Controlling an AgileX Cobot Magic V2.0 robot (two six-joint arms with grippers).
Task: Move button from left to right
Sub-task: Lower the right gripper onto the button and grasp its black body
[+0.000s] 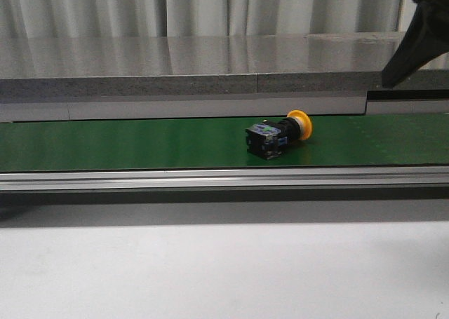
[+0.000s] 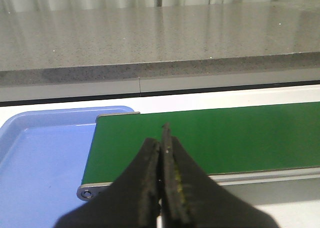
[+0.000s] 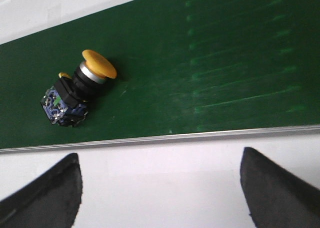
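Blue tray [image 2: 30, 158]: at the left end of the conveyor, just beside the belt's left edge; what shows of it holds nothing.
Left gripper [image 2: 161, 153]: fingers pressed together, nothing between them; it hangs over the near-left corner of the belt, not seen in the front view.
Green belt [image 1: 126, 144]: long strip running left to right, aluminium rail [image 1: 210, 177] along its near edge, grey stone ledge [image 1: 175, 66] behind its far edge.
Button [image 1: 277, 135]: lies on its side on the belt, right of the middle, about midway between the far edge and the near rail, touching only the belt.
Button axis: black contact block toward the near left, yellow-orange cap toward the far right, so the long axis runs slantwise across the belt.
Right gripper [image 3: 160, 188]: fingers spread wide, holding nothing; in the front view only a dark part of the arm shows at the upper right corner, well above the belt.
Key relation: in the right wrist view the button [image 3: 80, 90] sits beyond the near rail and off to one side of the gap between the fingers, not between them.
Nearer arm: judged to be the right; the left is well apart from the button.
Open room: bare belt on every side of the button, with a long free run toward the right edge.
Caution: the rail and ledge likely limit a low approach from the near or far side.
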